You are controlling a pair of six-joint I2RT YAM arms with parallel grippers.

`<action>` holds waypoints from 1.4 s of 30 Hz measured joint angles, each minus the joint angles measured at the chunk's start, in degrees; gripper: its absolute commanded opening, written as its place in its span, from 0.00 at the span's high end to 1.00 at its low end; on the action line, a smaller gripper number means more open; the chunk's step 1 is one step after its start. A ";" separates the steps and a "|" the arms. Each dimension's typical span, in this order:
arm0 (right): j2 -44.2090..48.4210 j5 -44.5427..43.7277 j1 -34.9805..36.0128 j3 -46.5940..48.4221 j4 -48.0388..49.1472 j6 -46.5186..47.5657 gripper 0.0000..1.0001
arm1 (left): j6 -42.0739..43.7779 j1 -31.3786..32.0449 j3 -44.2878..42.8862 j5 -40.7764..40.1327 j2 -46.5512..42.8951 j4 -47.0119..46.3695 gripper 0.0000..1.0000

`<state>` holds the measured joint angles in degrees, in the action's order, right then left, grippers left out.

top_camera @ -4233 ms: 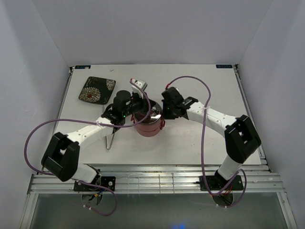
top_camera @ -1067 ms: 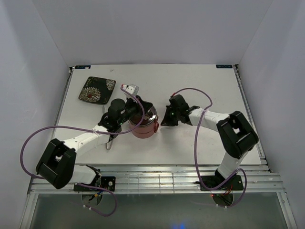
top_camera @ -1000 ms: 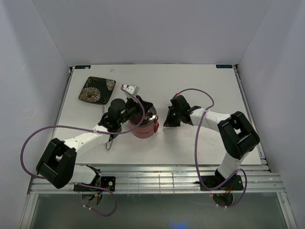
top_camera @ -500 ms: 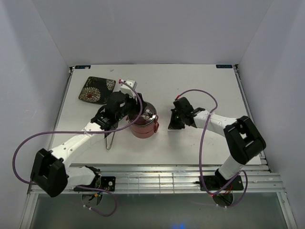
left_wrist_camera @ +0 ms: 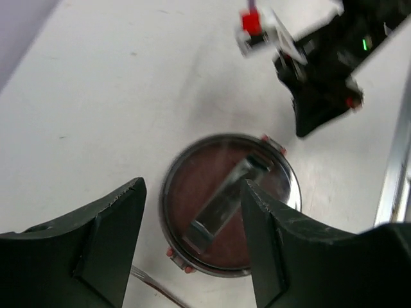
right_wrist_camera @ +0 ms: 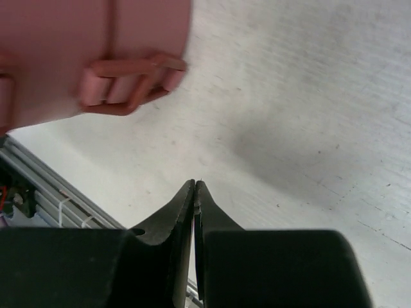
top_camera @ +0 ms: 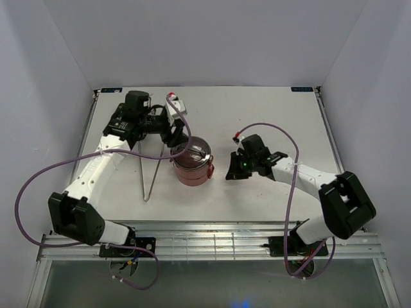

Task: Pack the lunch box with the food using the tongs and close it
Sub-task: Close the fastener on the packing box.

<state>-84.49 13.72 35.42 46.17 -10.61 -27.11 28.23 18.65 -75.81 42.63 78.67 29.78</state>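
The lunch box (top_camera: 191, 168) stands stacked at mid-table, dark red, its grey-rimmed top lid (left_wrist_camera: 228, 205) with a flat handle sitting on it. My left gripper (top_camera: 173, 135) hovers above and behind-left of it, open, with nothing between its fingers (left_wrist_camera: 96, 244); from the left wrist view (left_wrist_camera: 192, 186) the lid lies below the gap. Right of the box my right gripper (top_camera: 231, 173) is shut and empty, low over the table (right_wrist_camera: 194, 186), a short gap from the box's side handle (right_wrist_camera: 128, 80). The silver tongs (top_camera: 149, 179) lie on the table left of the box. No food shows.
The left forearm covers the spot at the back left where the dark patterned plate lay. The right gripper's black body (left_wrist_camera: 321, 83) shows beyond the box in the left wrist view. An aluminium rail (top_camera: 212, 240) runs along the near table edge.
My left gripper has opened, let go of the lid handle and pulled up and back-left. The right gripper has moved toward the near table edge, to the right of the box, still shut.
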 measured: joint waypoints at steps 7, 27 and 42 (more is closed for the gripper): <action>5.44 1.57 -0.57 0.26 0.02 2.67 0.92 | 20.57 -0.44 0.50 11.72 4.26 12.59 0.27; 6.34 4.02 -1.29 -0.20 0.00 5.73 0.92 | 30.16 2.40 5.27 13.20 12.57 3.65 0.76; 2.32 -15.72 -7.98 5.03 -8.00 7.98 0.92 | 16.02 10.78 12.17 6.05 10.93 -16.39 1.00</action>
<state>-82.17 -2.00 27.44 51.20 -18.61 -19.14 44.25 29.43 -63.64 48.69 89.60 13.39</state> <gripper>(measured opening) 0.078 0.375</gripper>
